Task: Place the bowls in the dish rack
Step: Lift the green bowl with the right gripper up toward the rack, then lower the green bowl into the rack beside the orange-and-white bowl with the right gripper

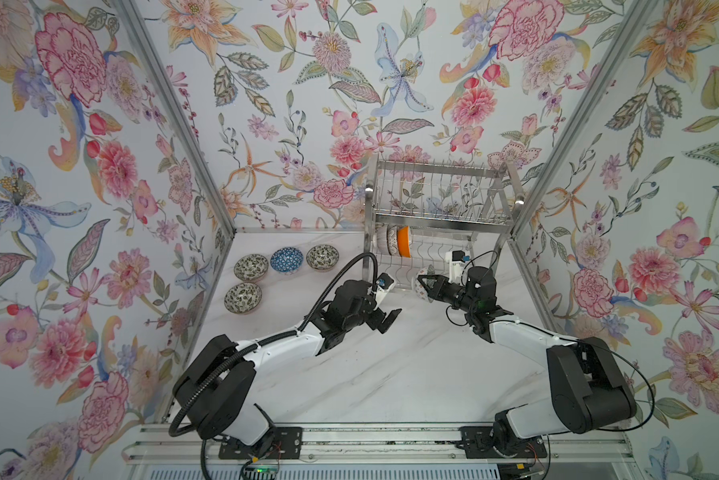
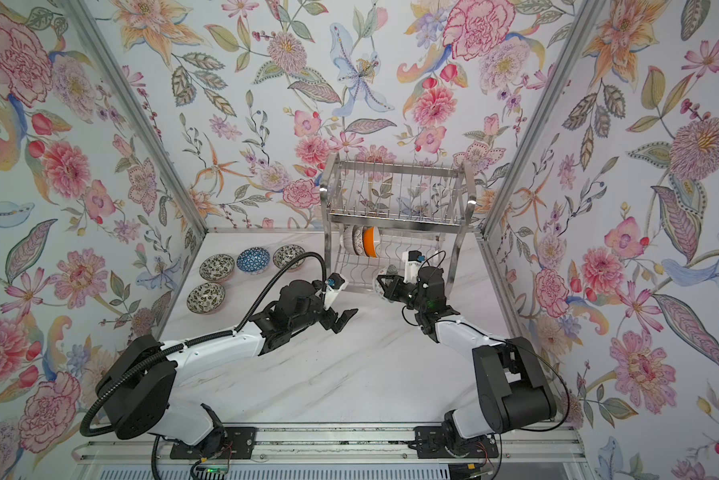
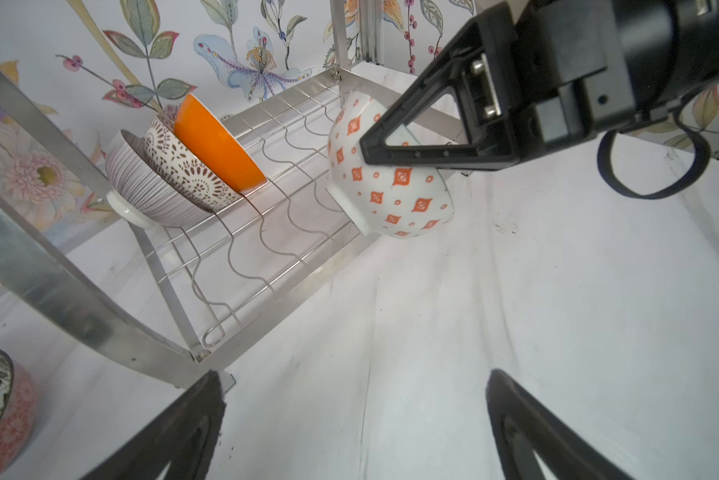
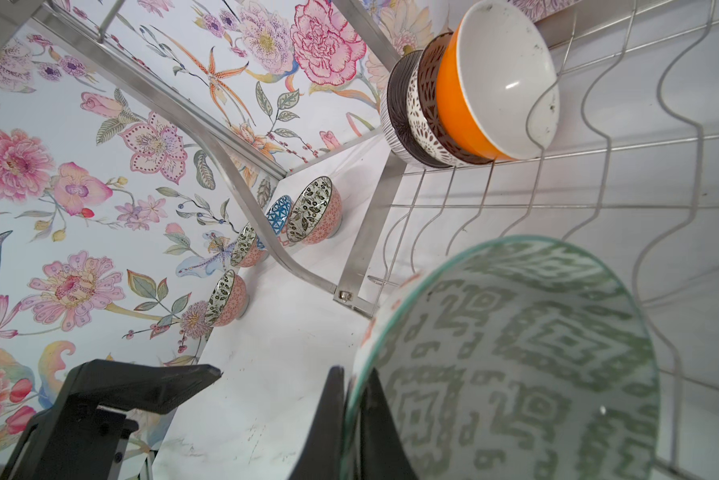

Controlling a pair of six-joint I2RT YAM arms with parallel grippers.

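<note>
My right tool (image 1: 424, 284) is clamped on the rim of the white ceramic bowl with orange diamonds (image 3: 391, 191), tipped on edge at the front of the lower tier of the steel wire dish rack (image 1: 436, 167). My left tool (image 1: 391, 320) hangs apart, empty. I'd slide the bowl into a wavy slot near the round orange bowl (image 3: 218, 145), releasing only once it is seated.

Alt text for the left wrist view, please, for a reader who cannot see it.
The right pincer holds a white bowl with orange diamonds by its rim, tipped sideways at the dish rack's lower tier. In that tier three bowls stand nested on edge; the left pincer is open and empty.
</note>
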